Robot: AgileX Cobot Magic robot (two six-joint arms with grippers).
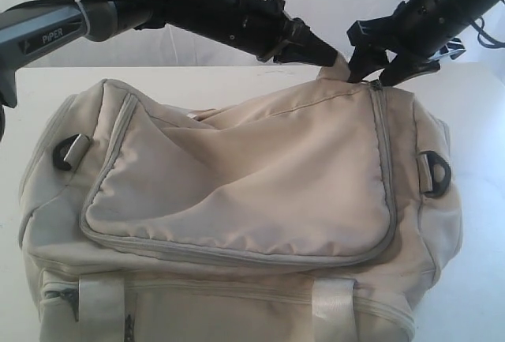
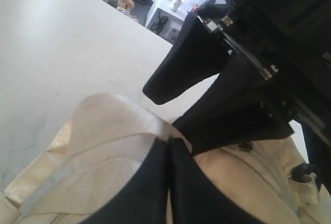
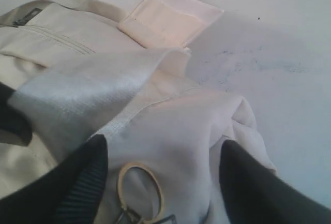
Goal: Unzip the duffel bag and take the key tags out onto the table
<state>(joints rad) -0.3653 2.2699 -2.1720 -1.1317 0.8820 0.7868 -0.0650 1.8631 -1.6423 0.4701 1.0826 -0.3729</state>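
The bag (image 1: 237, 184) lay zipped on the table (image 1: 47, 89), key tags unseen. The left claw (image 2: 168, 146) pinched its fabric; the right claw (image 3: 163, 177) stood wide astride the pull ring (image 3: 139, 190). An off-centre closure could miss the ring.

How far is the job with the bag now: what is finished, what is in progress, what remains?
Done: nothing visible yet; the duffel bag lies with its zipper looking closed. In hand: the left gripper pinches fabric at the bag's far edge, while the right gripper stands open around the ring pull. Left: unzipping, then bringing the key tags, not in view, onto the table.
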